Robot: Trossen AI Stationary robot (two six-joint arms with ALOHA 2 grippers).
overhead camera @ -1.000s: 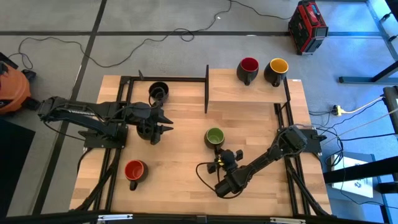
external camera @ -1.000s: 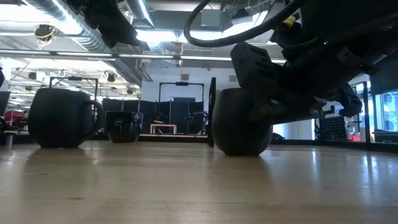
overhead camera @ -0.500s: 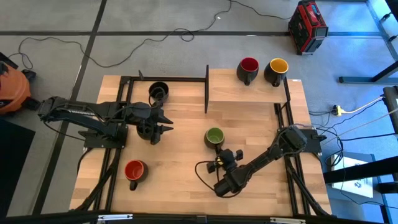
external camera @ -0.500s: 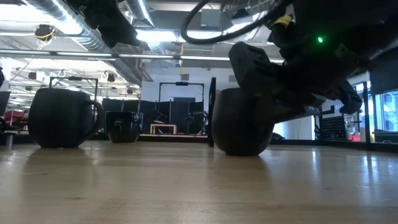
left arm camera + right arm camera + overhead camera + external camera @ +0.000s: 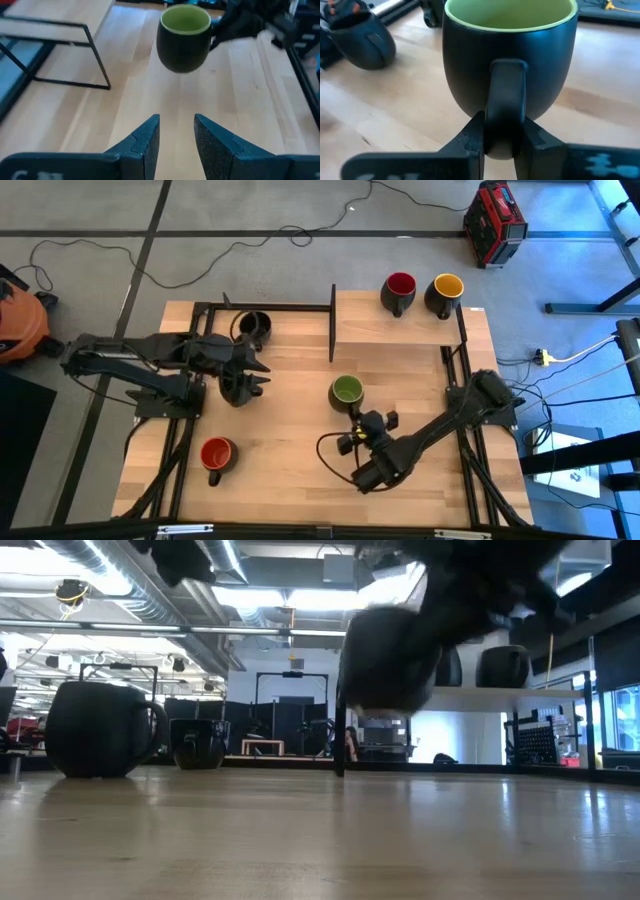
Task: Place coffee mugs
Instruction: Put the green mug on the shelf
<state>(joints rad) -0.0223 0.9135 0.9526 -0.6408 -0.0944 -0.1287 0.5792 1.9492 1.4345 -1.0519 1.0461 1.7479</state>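
My right end effector (image 5: pixel 502 140) is clamped on the green mug's (image 5: pixel 346 392) handle, lifting it clear of the desk (image 5: pixel 290 430); my left end effector (image 5: pixel 176 132) hangs part-open, empty.

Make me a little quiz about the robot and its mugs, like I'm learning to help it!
1. True or false: the green mug is standing on the table.
2. What part of the green mug does the right claw pinch?
A. its rim
B. its handle
C. its bottom
3. How many mugs sit on the raised shelf?

Key:
1. False. It hangs in the air, as the low view shows.
2. B
3. Two: the red mug and the yellow mug.
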